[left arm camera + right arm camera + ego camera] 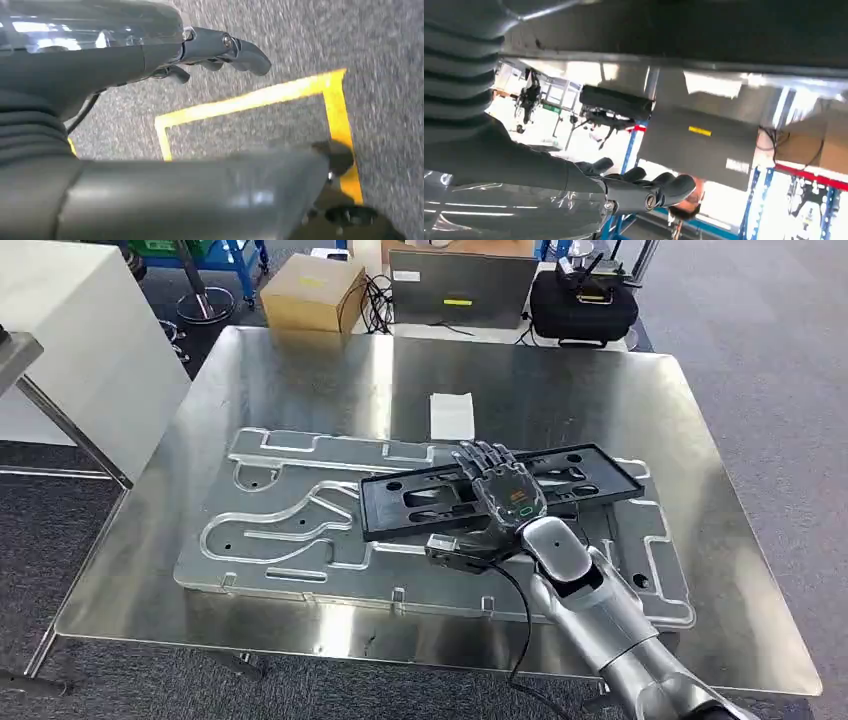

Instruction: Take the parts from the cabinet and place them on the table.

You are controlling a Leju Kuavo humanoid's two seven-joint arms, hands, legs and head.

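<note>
A long black frame part point(420, 502) with several cut-outs lies slanted on a pale grooved plate point(280, 540) in the middle of the steel table point(300, 370). My right hand point(505, 495) is stretched flat over the part's middle, fingers straight and spread, thumb by the part's near edge. In the right wrist view the fingers point(644, 192) stand apart from the dark part point(699, 30), with a gap between them. My left hand point(220, 47) hangs over the carpet, its fingers loosely apart and holding nothing.
A white paper slip point(451, 415) lies on the table beyond the plate. Past the far edge stand a cardboard box point(312, 292), a grey case point(460, 285) and a black bag point(583, 300). Yellow tape point(250, 102) marks the carpet beneath my left hand.
</note>
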